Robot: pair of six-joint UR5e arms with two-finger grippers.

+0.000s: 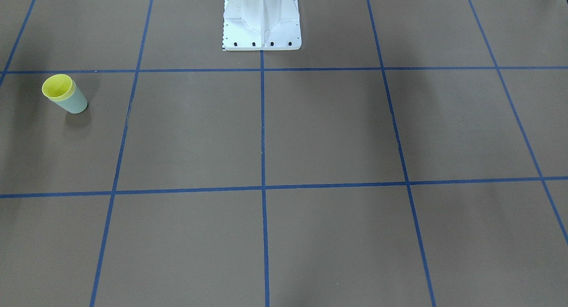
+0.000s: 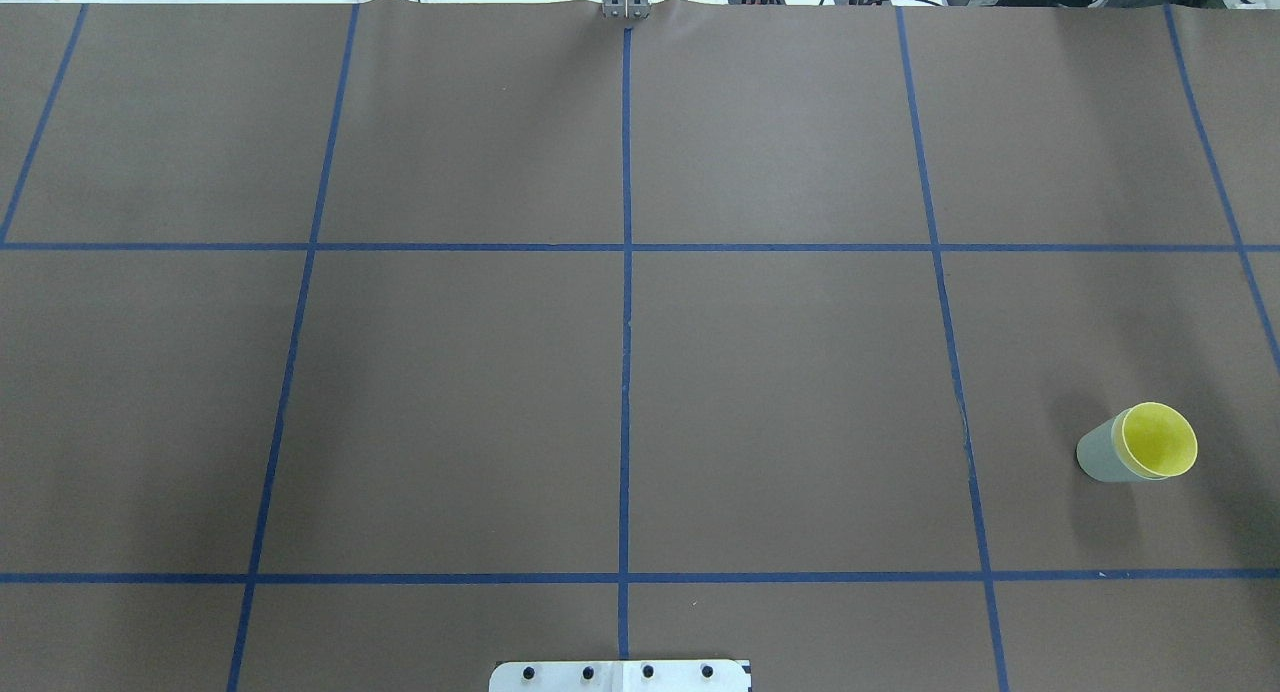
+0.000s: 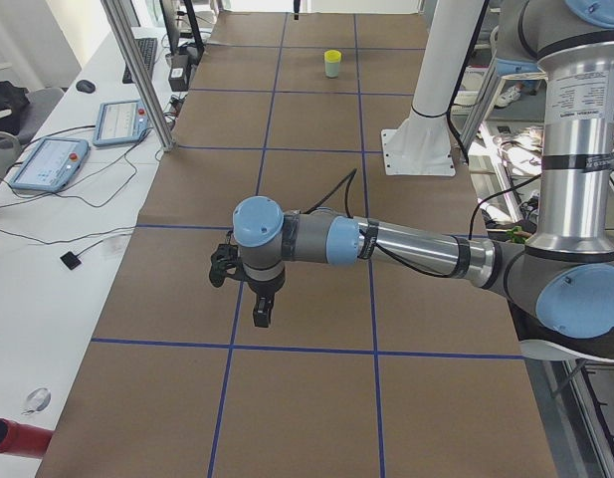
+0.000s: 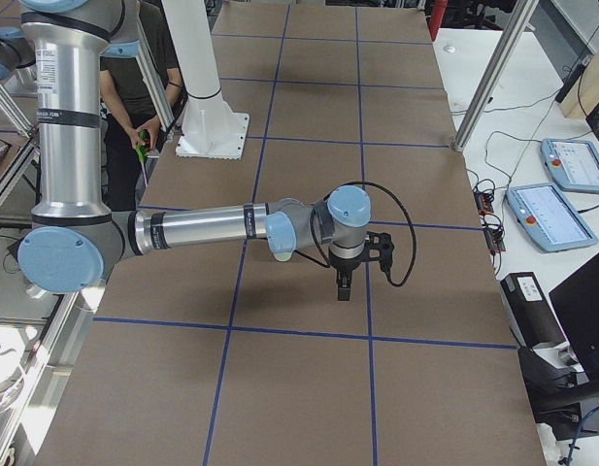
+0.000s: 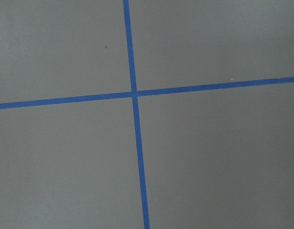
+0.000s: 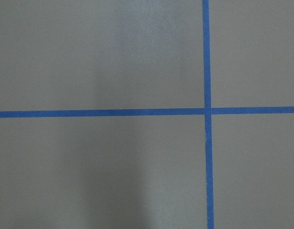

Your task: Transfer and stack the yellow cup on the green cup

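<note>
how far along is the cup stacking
Looks done: the yellow cup sits nested in the green cup, upright on the table. Nothing in hand: the left gripper and right gripper hang over bare table, away from the stack. Nothing visibly left.

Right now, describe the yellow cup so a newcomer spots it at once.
On the brown, blue-taped table, look to the robot's right side. The yellow cup sits nested in the green cup, only its bright rim and inside showing.
</note>
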